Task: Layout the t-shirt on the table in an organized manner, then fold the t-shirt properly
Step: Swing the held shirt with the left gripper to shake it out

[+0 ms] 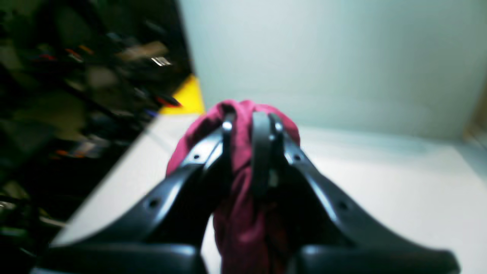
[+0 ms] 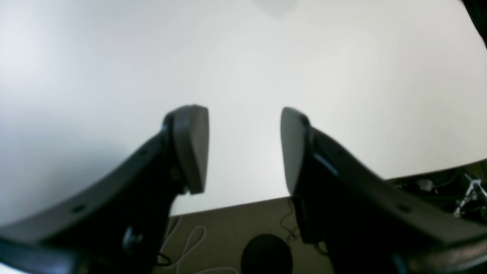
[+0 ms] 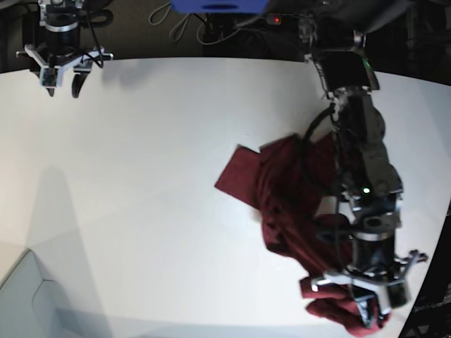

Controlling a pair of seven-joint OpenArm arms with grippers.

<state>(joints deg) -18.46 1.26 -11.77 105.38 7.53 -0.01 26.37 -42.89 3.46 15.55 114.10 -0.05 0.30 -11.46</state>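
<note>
**Ana:** T-shirt (image 3: 282,204) first, since everything turns on it. Where does it lie?

**Ben:** Start at the left of the base view. The right gripper (image 3: 62,70) sits in the upper left corner, at the far edge of the table (image 3: 141,176), well apart from any cloth. Its own camera shows the two pads (image 2: 194,148) standing apart with only bare white surface between them. It is open and empty.

**Ana:** Parked out of the way, then?

**Ben:** That is my reading: it waits while the other arm works. Moving right, the maroon garment is a crumpled heap in the right half of the frame, one flat corner pointing toward the centre and the rest trailing down to the lower right.

**Ana:** And the left gripper (image 3: 366,299)?

**Ben:** At the lower right, at the low end of that trail, near the table's edge. In the left wrist view the jaws are closed on a bunched fold of the fabric, which bulges above the fingertips (image 1: 262,125) and hangs down between the fingers.

**Ana:** Why hold it there?

**Ben:** Probably to drag or lift one end so the heap pulls open. Which part of the shirt it has, hem or sleeve, I cannot tell; the cloth is too bunched.

**Ana:** So how far along?

**Ben:** Early. Nothing is spread flat yet, and no fold can be judged begun.
</note>
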